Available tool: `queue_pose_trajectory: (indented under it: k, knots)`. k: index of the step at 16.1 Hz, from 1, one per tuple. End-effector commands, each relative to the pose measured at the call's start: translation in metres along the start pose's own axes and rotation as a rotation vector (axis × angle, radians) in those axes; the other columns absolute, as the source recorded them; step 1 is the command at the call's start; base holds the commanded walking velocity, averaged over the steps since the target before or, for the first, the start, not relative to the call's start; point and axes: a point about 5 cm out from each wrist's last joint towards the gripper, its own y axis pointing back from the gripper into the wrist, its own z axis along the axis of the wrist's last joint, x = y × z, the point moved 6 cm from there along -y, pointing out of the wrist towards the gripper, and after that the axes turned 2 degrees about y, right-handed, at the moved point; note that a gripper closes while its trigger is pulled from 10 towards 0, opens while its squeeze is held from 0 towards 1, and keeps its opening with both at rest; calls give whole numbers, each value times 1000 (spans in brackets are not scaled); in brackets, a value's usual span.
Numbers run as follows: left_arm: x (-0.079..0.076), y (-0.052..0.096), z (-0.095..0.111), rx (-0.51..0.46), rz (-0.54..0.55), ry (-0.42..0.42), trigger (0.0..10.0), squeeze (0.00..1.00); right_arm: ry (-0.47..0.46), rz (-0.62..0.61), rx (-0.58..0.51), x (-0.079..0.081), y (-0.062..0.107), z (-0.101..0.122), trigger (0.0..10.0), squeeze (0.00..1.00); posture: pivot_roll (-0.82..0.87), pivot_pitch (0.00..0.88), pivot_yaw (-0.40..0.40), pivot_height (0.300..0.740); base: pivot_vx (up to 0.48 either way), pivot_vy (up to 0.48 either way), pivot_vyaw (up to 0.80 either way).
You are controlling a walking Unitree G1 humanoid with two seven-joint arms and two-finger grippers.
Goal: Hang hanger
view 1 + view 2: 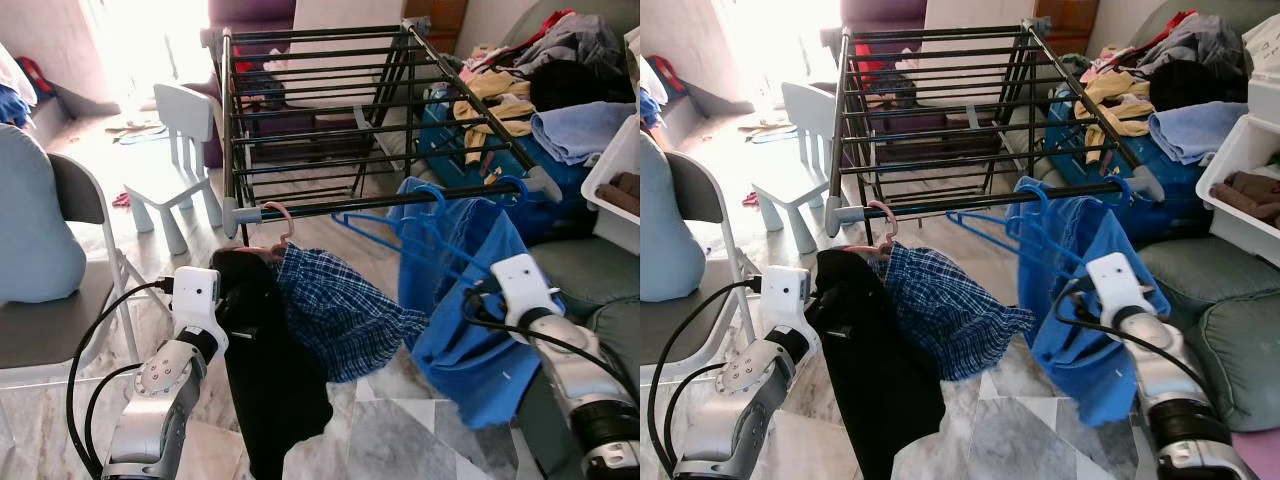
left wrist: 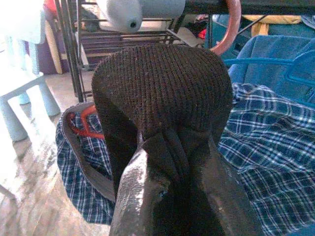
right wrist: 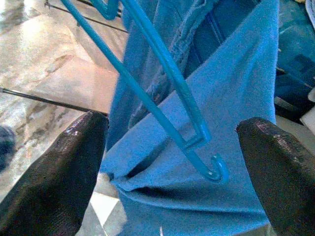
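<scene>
Step in hand, by the look of it: reaching with the right gripper for the blue plastic hanger on the front black metal rail of the drying rack (image 1: pixel 400 197). Pink hanger's hook already hangs on the rail near its grey end cap (image 1: pixel 233 215).

Left gripper (image 2: pixel 172 191) clamped on the dark knitted garment (image 1: pixel 262 360) held up in front of the pink hanger, fingers pinching bunched fabric near the top. Blue-white plaid shirt (image 1: pixel 335 310) hanging just beside it, touching.

To do well: keep the dark garment held up, bring the right fingers around the blue hanger, then close. Left grip is on cloth rather than on a hanger, so expect swing and slip; slow moves. Avoid snagging the plaid shirt.

Left arm bent upward from low left, wrist tilted toward the rail.

Right gripper (image 3: pixel 172 162) spread wide, holding nothing, facing the blue plastic hanger (image 3: pixel 162 93) and blue cloth (image 1: pixel 470 320) hanging off the same rail. Right forearm raised from lower right, reaching for the blue hanger.
</scene>
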Motion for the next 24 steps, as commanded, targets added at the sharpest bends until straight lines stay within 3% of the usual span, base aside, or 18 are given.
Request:
queue_pose_trajectory:
  k: [1, 5, 11, 12, 14, 24]
  knots:
    - [-2, -1, 16, -46, -7, -19, 10000, 0, 11, 10, -28, 1, -2, 9, 10000, 0, -63, 0, 12, 740, 0, 0, 0]
    - [1, -2, 14, -29, 0, -23, 10000, 0, 46, 37, -50, -6, -4, 15, 10000, 0, -62, 0, 16, 740, 0, 0, 0]
    - [2, 1, 16, -12, -6, -37, 10000, 0, 150, 169, -45, 1, -19, 33, 10000, 0, -24, 0, 23, 740, 0, 0, 0]
    - [3, 3, 16, -6, -4, -44, 10000, 0, 155, 190, -41, 2, -21, 37, 392, 0, -10, 0, 25, 740, 0, 0, 0]
    - [4, 5, 16, 2, -6, -51, 10000, 0, 157, 189, -22, 2, -23, 35, 0, 0, 1, 0, 25, 740, 0, 0, 0]
    - [4, 7, 16, 30, -20, -81, 10000, 0, 77, 279, 11, 24, -21, 18, 0, 0, 18, 0, 37, 740, 0, 0, 0]
